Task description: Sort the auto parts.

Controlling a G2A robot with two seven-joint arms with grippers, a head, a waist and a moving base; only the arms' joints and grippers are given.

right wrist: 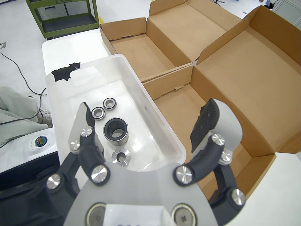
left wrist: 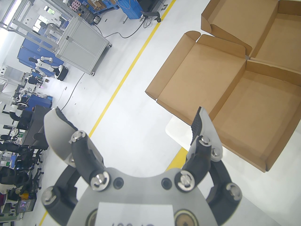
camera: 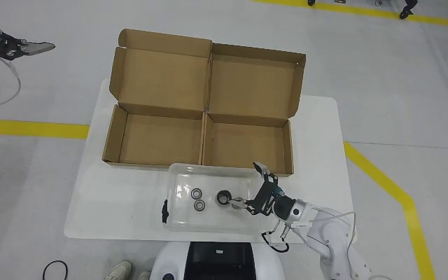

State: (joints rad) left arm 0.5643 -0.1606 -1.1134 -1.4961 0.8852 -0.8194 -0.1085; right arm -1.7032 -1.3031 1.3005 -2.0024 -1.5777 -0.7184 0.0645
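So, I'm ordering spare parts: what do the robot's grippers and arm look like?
Both the left gripper and right gripper match: two curved fingers with pale grey shells and black ribbed pads, black links fixed by round silver bolts onto a silver plate carrying a white label. The right arm is white.

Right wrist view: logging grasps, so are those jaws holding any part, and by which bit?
Nothing held: the jaws stand open over the rim of the clear bin.
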